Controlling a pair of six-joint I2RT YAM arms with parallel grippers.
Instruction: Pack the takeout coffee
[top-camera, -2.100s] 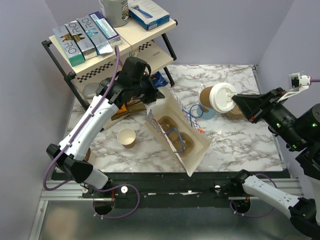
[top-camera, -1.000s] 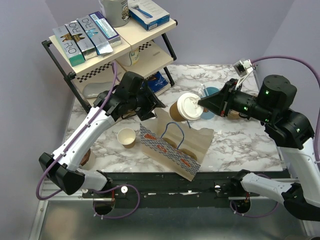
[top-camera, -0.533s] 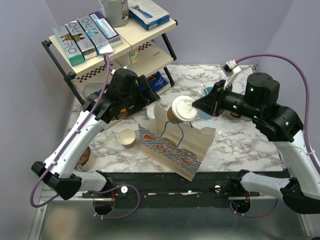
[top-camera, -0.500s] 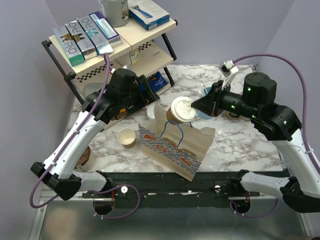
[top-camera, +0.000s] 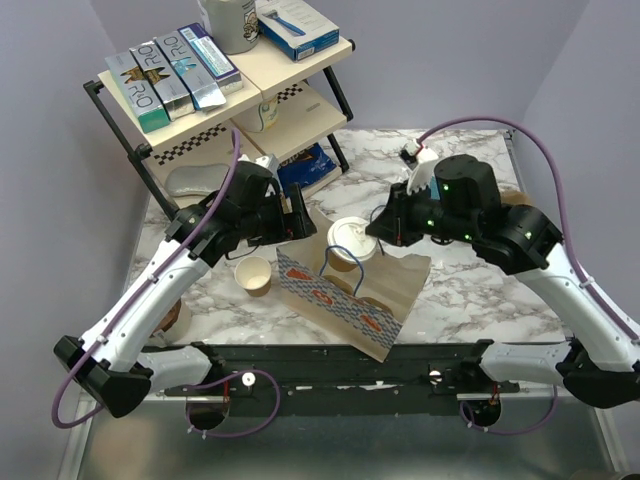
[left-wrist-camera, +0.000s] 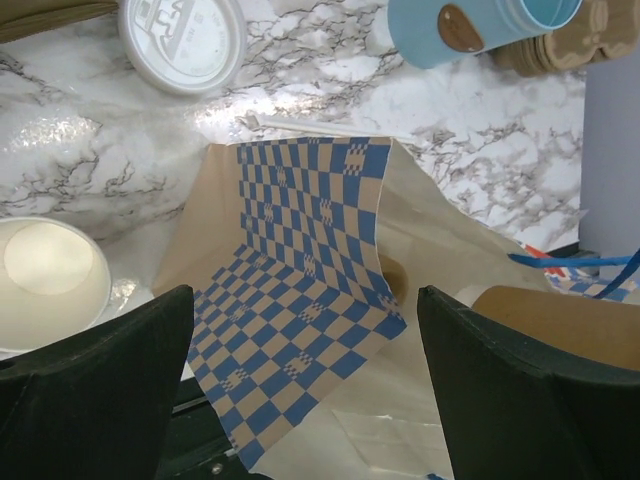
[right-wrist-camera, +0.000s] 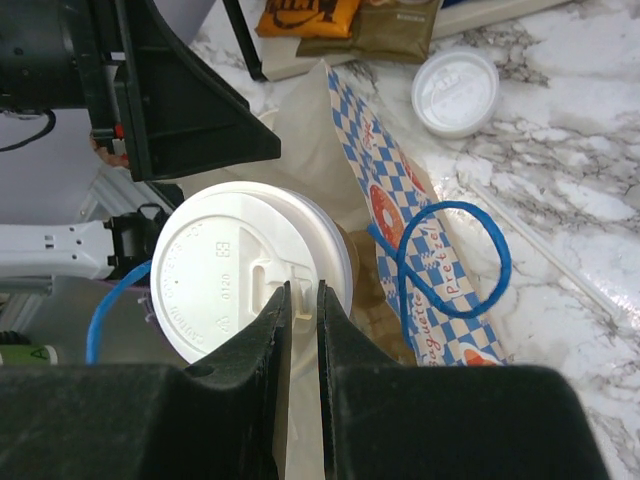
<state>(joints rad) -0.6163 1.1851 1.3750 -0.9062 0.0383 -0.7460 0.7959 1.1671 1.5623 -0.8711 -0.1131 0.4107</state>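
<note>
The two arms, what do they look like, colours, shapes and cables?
Both have white link shells with black joints. A purple cable runs along the left arm, and another arcs over the right arm. The left end effector and right end effector each carry two black wedge-shaped fingers.

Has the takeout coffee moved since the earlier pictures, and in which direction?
Yes. Judged against the shelf rack in the top view, the takeout coffee has moved left and toward the near edge, now over the paper bag.
</note>
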